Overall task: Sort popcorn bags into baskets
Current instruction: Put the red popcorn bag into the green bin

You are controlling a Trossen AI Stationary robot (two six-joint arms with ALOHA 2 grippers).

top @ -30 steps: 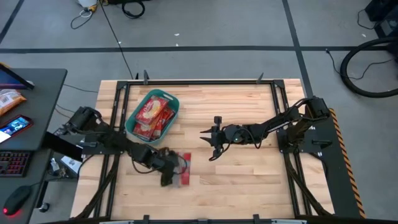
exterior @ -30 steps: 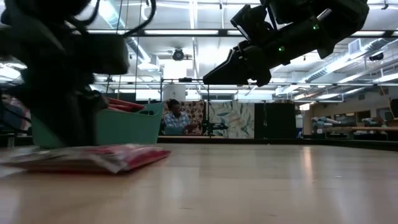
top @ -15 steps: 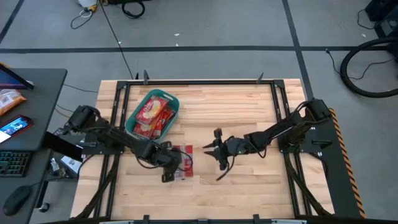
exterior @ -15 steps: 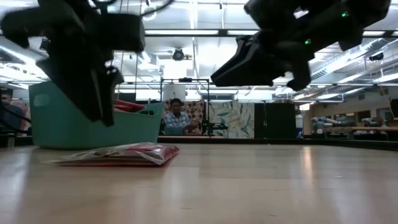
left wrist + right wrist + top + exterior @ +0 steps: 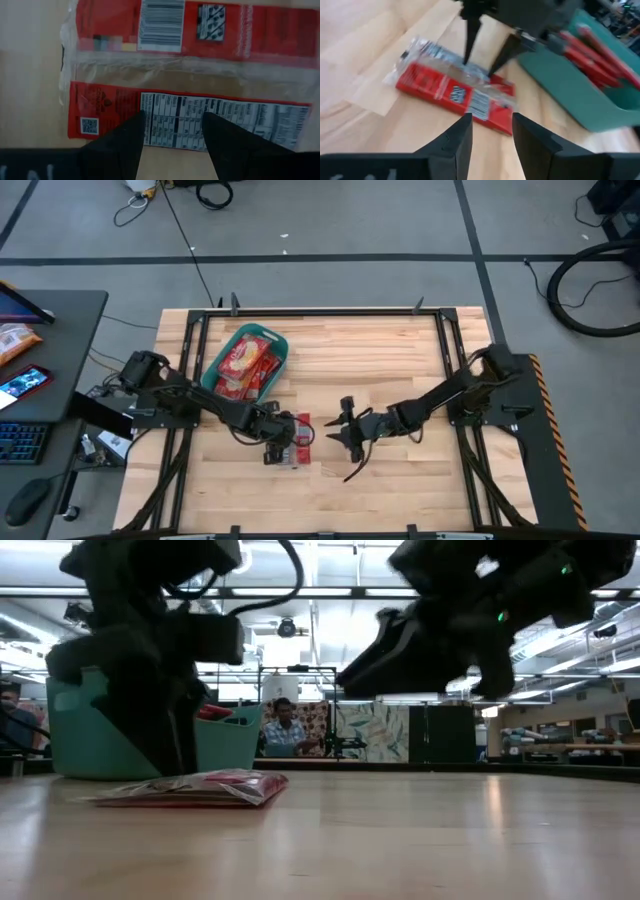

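popcorn bag (image 5: pixel 298 438) flat on table | under left pincer (image 5: pixel 279 442), fingers apart | right pincer (image 5: pixel 343 442) apart, beside it

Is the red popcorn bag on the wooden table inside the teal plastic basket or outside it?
Outside. The red popcorn bag lies flat on the wooden table, apart from the teal plastic basket.

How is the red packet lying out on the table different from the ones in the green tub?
The loose packet lies flat on the wood with its barcode and print panels up; the packets in the tub are piled together, one showing a yellow picture. The loose one sits between both grippers. All are red.
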